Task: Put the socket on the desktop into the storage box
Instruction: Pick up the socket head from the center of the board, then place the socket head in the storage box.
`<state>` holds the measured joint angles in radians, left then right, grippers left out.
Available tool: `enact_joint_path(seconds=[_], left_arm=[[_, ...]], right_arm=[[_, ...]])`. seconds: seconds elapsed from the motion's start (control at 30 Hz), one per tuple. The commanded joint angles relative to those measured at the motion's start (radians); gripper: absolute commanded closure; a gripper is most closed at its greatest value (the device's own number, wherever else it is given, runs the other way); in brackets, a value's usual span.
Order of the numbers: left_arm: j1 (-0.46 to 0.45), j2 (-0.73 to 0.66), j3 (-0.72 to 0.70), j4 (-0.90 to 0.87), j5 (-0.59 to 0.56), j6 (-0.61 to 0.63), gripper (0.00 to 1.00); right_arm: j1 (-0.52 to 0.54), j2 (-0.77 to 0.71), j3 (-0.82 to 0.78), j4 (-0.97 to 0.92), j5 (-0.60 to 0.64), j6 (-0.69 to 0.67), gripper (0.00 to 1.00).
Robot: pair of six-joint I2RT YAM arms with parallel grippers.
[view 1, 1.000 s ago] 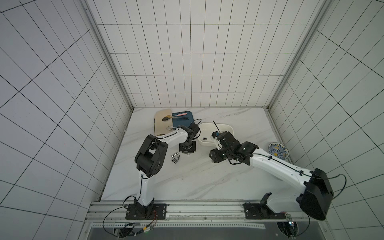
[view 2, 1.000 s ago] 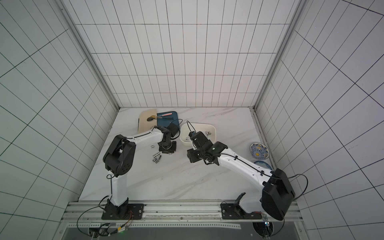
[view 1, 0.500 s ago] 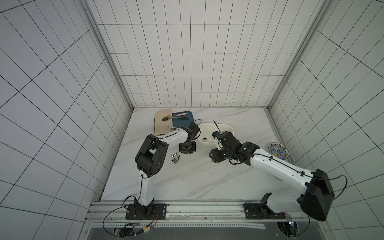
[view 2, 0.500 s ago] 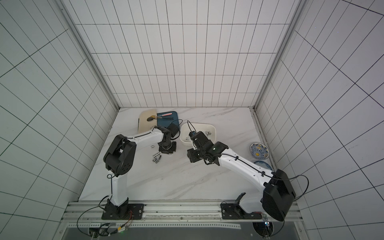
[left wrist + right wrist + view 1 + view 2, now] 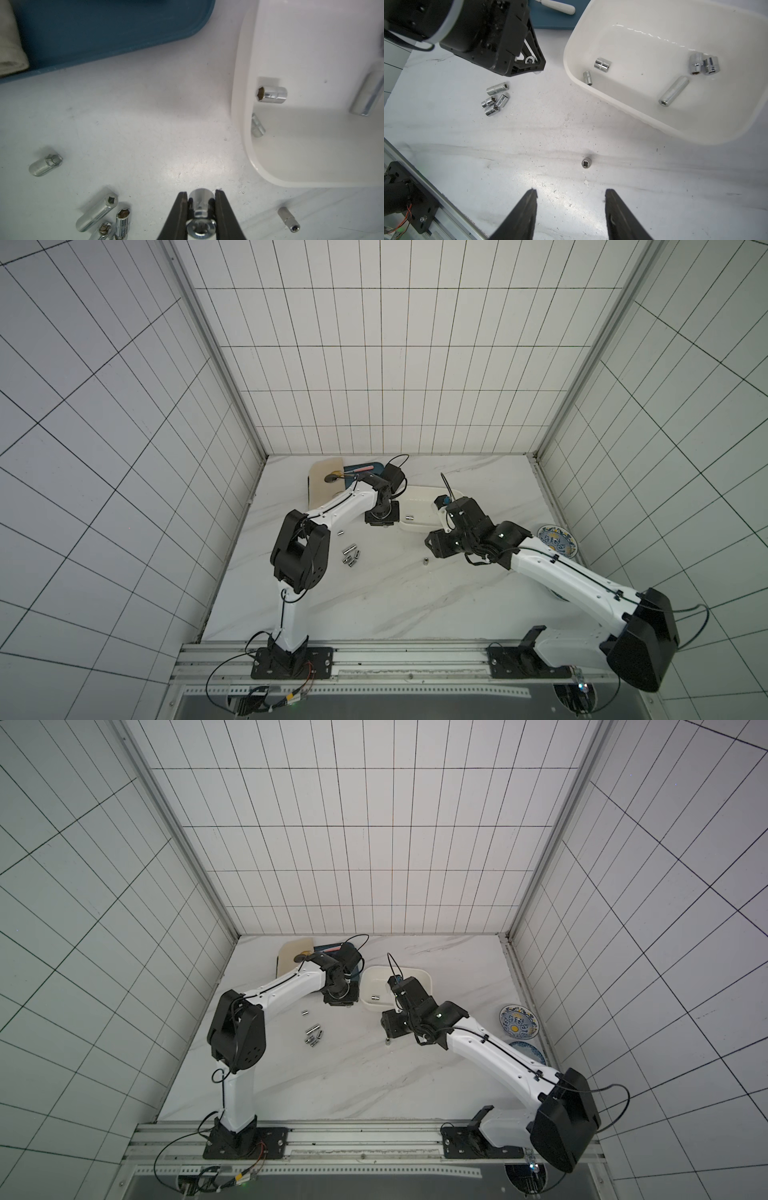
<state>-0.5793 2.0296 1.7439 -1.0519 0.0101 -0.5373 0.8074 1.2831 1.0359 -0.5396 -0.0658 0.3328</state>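
Note:
My left gripper [image 5: 201, 192] is shut on a short chrome socket [image 5: 201, 207], held just over the desktop beside the storage box [image 5: 241, 104]. In both top views that gripper [image 5: 381, 522] [image 5: 340, 1001] sits at the near-left corner of the white storage box [image 5: 419, 502] [image 5: 411, 975]. Several sockets lie inside the box [image 5: 602, 64]. My right gripper [image 5: 571, 192] [image 5: 434, 545] stands open and empty above an upright socket [image 5: 585, 163] [image 5: 425, 560]. A cluster of sockets [image 5: 350, 556] [image 5: 495, 99] and a lone one [image 5: 340, 533] [image 5: 45, 165] lie on the desktop.
A dark-blue tray [image 5: 365, 468] [image 5: 104, 31] and a beige board [image 5: 326, 485] lie at the back left. A patterned plate [image 5: 556, 540] and a blue plate [image 5: 527, 1052] sit by the right wall. The arms' mounting rail [image 5: 374, 659] runs along the front edge.
The left jaws have closed the last bit onto the socket. The left gripper has risen and moved toward the back, the right arm has stayed almost where it was, and the right jaws keep the same width.

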Motion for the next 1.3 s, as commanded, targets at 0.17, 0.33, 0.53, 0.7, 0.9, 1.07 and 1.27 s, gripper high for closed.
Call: enact_joint_path(seconds=[0.17, 0.33, 0.53, 0.7, 0.9, 1.07, 1.27], left_arm=[[-0.024, 0.116, 0.213, -0.047, 0.033, 0.004, 0.94], [-0.034, 0.197, 0.327, -0.047, 0.070, 0.000, 0.94], [-0.042, 0.291, 0.437, -0.042, 0.119, -0.010, 0.94], [-0.043, 0.347, 0.479, -0.019, 0.141, -0.019, 0.94], [-0.043, 0.406, 0.502, -0.004, 0.159, -0.016, 0.93], [-0.042, 0.449, 0.518, -0.003, 0.175, -0.015, 0.92], [-0.042, 0.474, 0.529, -0.004, 0.176, -0.012, 0.88]], right_arm=[[-0.052, -0.040, -0.023, -0.011, -0.012, 0.003, 0.44], [-0.081, -0.054, -0.034, -0.013, -0.025, 0.002, 0.44], [-0.105, -0.071, -0.049, -0.014, -0.031, 0.004, 0.44], [-0.121, -0.067, -0.066, -0.001, -0.038, 0.009, 0.44], [-0.133, -0.069, -0.070, 0.001, -0.048, 0.009, 0.44], [-0.142, -0.068, -0.073, 0.002, -0.051, 0.009, 0.44], [-0.149, -0.061, -0.073, 0.004, -0.057, 0.008, 0.44]])
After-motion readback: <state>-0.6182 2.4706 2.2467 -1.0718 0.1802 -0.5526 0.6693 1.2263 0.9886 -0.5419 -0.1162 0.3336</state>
